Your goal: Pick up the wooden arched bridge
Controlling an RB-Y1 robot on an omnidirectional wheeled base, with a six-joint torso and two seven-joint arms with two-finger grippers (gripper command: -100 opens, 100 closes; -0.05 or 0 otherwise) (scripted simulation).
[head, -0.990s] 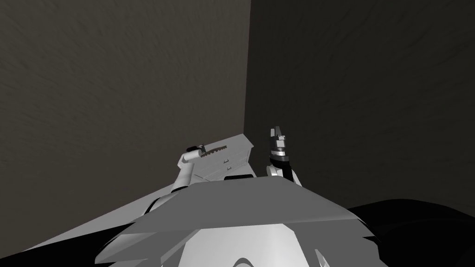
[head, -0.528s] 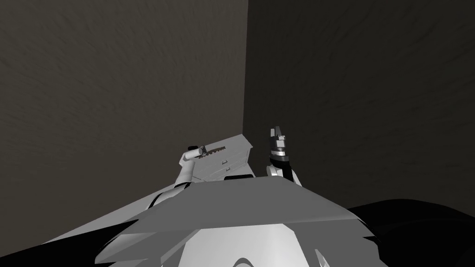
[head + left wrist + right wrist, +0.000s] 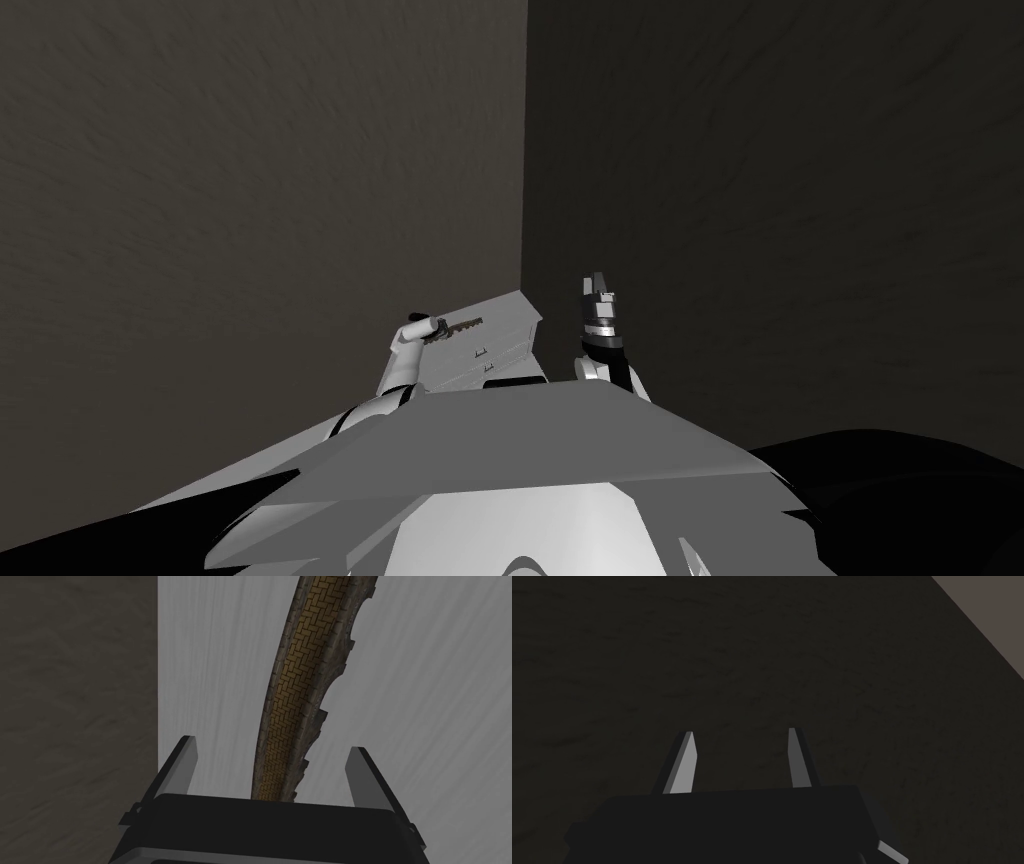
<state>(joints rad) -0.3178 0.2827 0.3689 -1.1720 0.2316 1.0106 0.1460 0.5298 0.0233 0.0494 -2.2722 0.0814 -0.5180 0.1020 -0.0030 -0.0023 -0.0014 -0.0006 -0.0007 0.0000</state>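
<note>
The bridge [image 3: 295,691] rests on the white dresser [image 3: 430,706] top, its near end between the spread fingers of the left gripper [image 3: 271,743], touching neither; the robot should centre on the deck, sink lower, then close squarely across its narrow sides; the right gripper [image 3: 739,731] hangs raised, fingers apart.

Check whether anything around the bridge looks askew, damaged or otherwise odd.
Nothing stands out. The arched bridge lies whole on the white dresser top, between the left gripper's open fingers, which stand clear of its sides.
</note>
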